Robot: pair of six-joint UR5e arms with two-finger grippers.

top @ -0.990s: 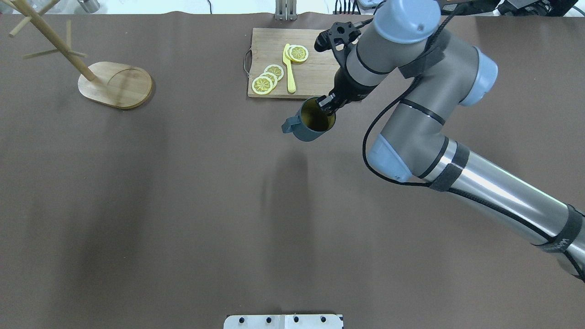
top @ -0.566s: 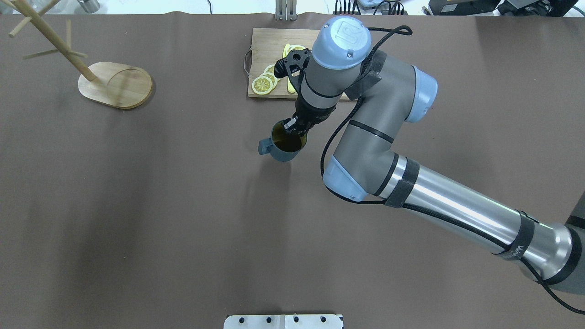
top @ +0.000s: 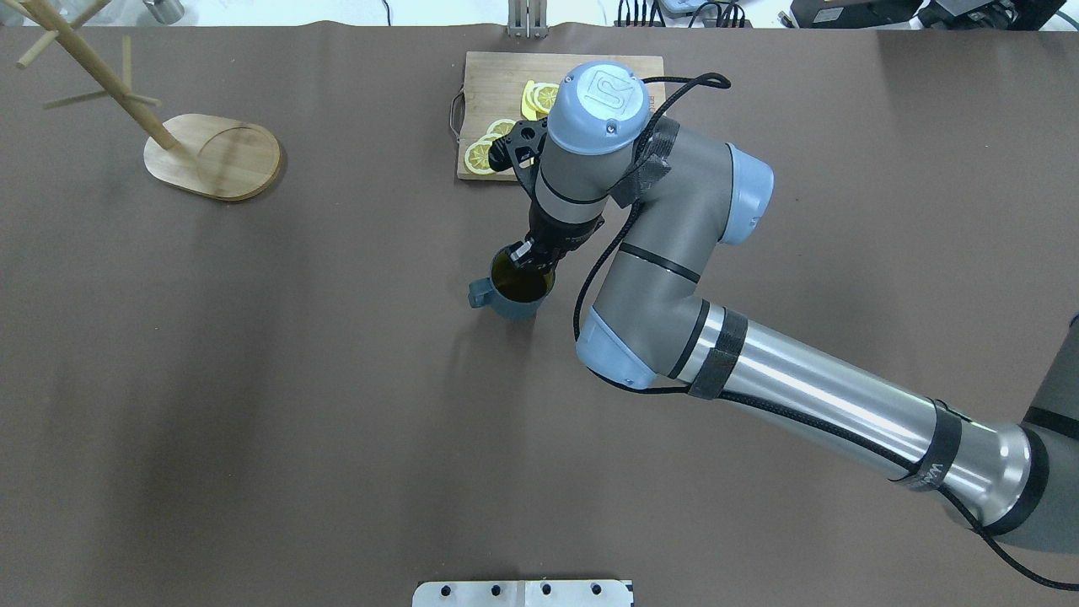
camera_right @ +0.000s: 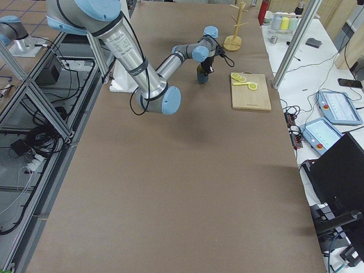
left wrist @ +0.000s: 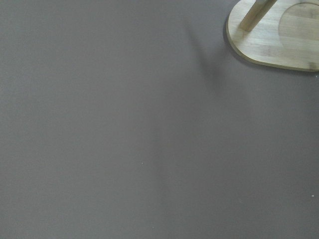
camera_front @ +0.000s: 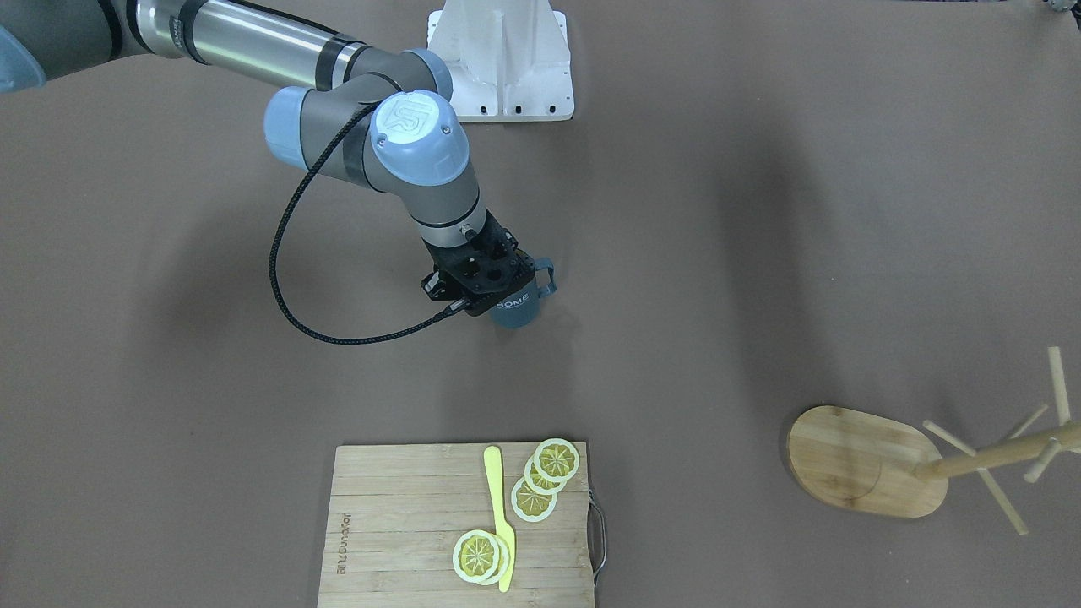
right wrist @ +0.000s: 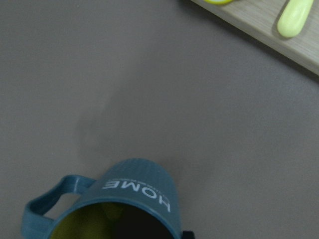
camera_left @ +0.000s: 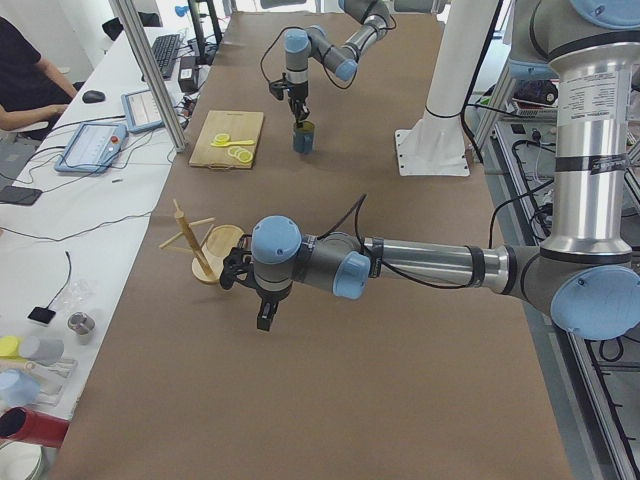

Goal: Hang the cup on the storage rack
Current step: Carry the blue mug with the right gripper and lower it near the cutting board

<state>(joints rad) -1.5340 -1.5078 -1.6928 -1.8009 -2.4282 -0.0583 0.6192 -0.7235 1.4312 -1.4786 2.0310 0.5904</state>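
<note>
my right gripper (top: 524, 255) pinches the cup (top: 511, 302) by its rim, just left of centre in the overhead view. my wrist view and the front view read its "home" lettering. above it lies the cutting board (top: 489, 83). the storage rack (top: 212, 157) stands far upper left. my left gripper (camera_left: 264, 320) shows only side-on, so i cannot tell its spread.

Even overhead light leaves soft, broad shadows on the brown counter (top: 253, 379), with a glare streak along the silver tube of the right arm (top: 826, 396). The left wrist view looks soft, perhaps defocused.
</note>
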